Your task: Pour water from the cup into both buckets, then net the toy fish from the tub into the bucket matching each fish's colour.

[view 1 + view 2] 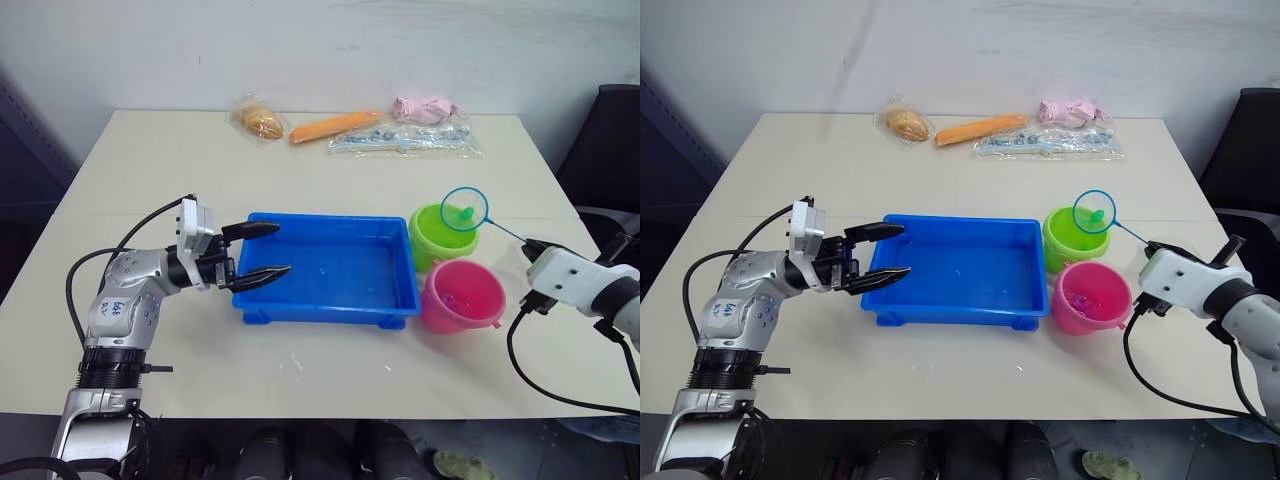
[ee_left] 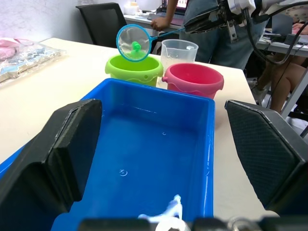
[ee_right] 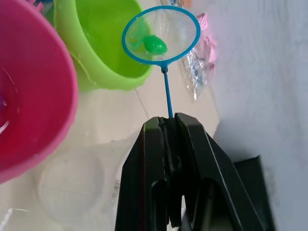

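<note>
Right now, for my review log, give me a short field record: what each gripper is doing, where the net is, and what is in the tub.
right gripper: shut on the net handle
net: hoop above the green bucket, one green fish in the mesh
left gripper: open, fingers at the blue tub's near-left rim
blue tub: no fish visible inside
pink bucket: beside the green one
cup: to the right of the buckets, upright

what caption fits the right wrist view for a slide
Right pincer shut on the thin handle of the blue-rimmed round net, holding a small green toy fish above the lime green plastic bucket.
</note>
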